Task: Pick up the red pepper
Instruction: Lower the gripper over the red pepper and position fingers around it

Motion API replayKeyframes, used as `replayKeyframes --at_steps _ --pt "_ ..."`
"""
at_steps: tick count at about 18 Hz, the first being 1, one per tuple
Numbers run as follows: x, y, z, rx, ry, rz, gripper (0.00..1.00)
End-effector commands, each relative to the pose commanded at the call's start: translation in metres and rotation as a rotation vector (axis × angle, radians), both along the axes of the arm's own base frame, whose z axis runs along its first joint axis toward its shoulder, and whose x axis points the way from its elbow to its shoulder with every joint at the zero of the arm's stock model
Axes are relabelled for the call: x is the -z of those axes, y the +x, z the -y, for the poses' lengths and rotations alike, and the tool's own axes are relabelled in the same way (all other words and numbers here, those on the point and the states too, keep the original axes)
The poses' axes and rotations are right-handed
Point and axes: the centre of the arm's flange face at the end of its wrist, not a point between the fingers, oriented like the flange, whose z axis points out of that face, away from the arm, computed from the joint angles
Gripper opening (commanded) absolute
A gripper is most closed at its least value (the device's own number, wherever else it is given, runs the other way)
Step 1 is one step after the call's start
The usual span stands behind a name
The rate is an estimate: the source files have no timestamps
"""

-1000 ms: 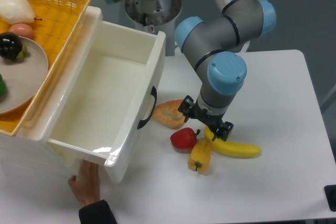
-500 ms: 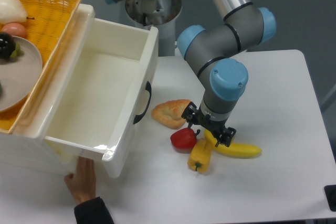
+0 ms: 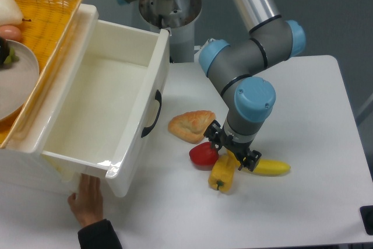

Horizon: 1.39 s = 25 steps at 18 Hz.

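The red pepper (image 3: 203, 154) is small, glossy and bright red, lying on the white table (image 3: 303, 103) just left of my gripper. My gripper (image 3: 233, 151) points down, its fingers spread apart and empty, over the spot where the red pepper, the yellow-orange pepper (image 3: 222, 174) and the banana (image 3: 269, 168) meet. One finger shows at the red pepper's right side in the image; whether it touches is unclear. The banana's left end is hidden behind the gripper.
A croissant-like pastry (image 3: 191, 125) lies just behind the red pepper. A white open drawer box (image 3: 137, 132) stands at left with a yellow basket (image 3: 52, 10) on it holding a plate and fruit. A person's hand (image 3: 87, 199) holds the box's front bottom edge.
My gripper has moved down and slightly right toward the peppers. The white box and basket have shifted left, with the hand moving along.
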Motion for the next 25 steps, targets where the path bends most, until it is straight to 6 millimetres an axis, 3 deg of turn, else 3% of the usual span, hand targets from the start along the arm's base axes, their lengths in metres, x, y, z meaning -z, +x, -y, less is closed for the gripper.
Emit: replayKeyframes --at_steps 11,25 --pt "0.017 0.035 -0.006 0.054 -0.035 0.038 1.0" --pt "0.035 0.051 -0.003 0.076 -0.061 0.074 1.0"
